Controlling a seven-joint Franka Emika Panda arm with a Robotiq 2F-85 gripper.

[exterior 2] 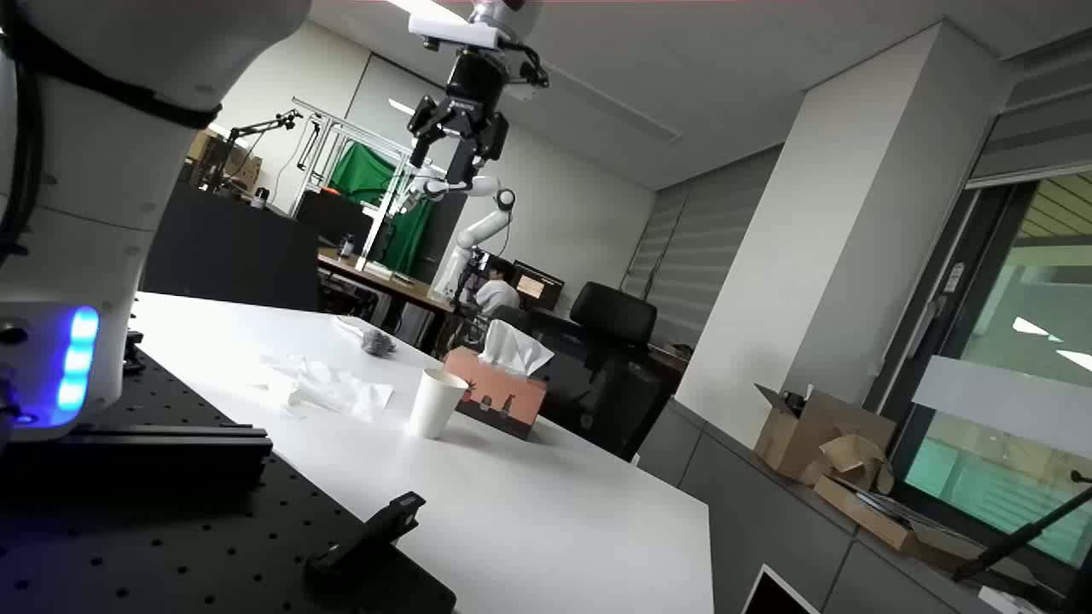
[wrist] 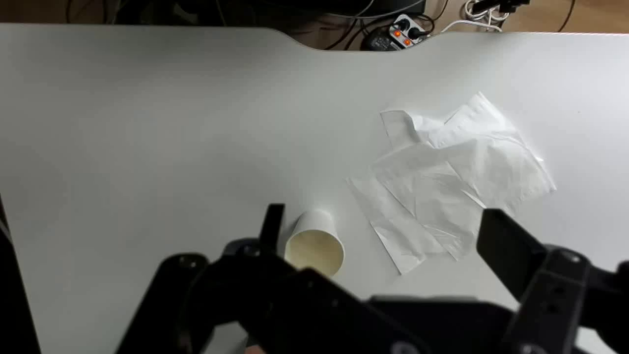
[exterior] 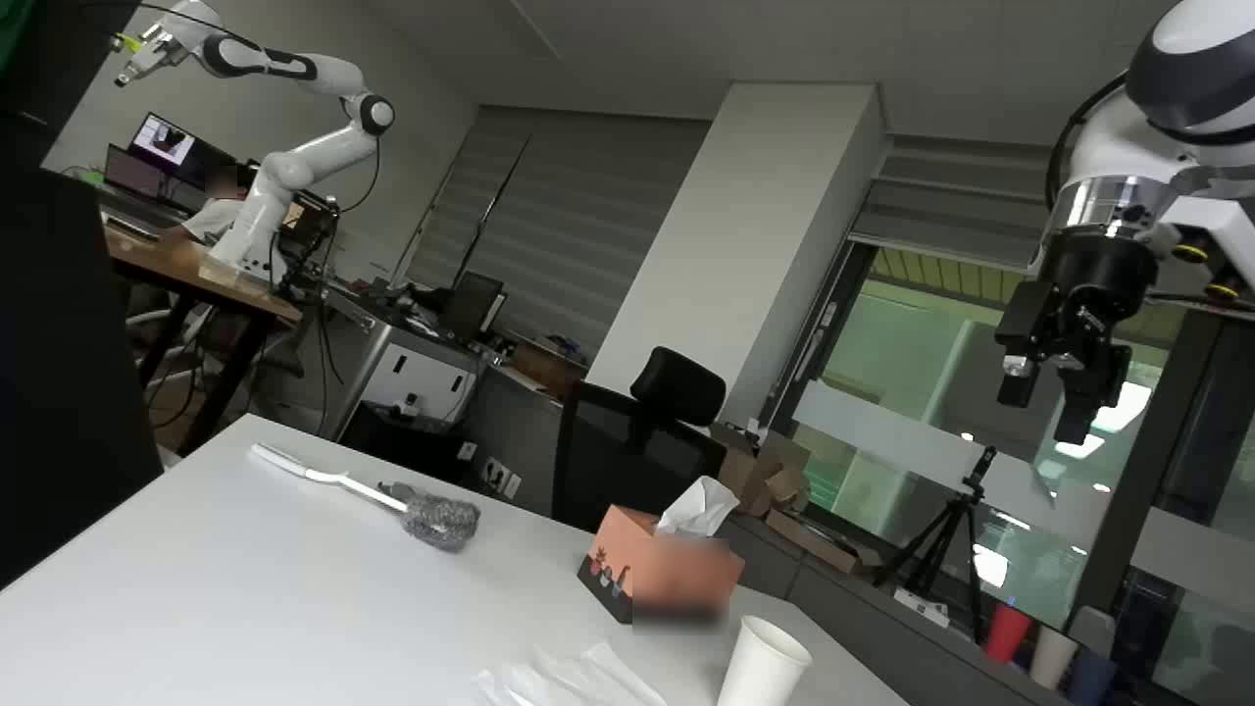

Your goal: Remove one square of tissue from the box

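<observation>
Your black, angular, two-fingered gripper (exterior: 1046,408) contrasts with your white, jointed robot arm (exterior: 1123,147) and its dark grey bands; in an exterior view the arm's strip light (exterior 2: 78,358) glows blue. You have a salmon-orange, oblong cardboard tissue box (exterior 2: 497,392) — dark along the bottom, its side patterned with little plant motifs, one of them reddish. The folded paper tissue (exterior 2: 514,348) at its top is white. White, too, are your flat, smooth tabletop (exterior 2: 546,520), the thin, creased tissue sheets (wrist: 457,167) and the tapered paper cup (exterior 2: 435,408) — though you see the cup's inside as cream in the wrist view. Your long-handled brush (exterior: 441,520) has a white handle and mottled grey head.
</observation>
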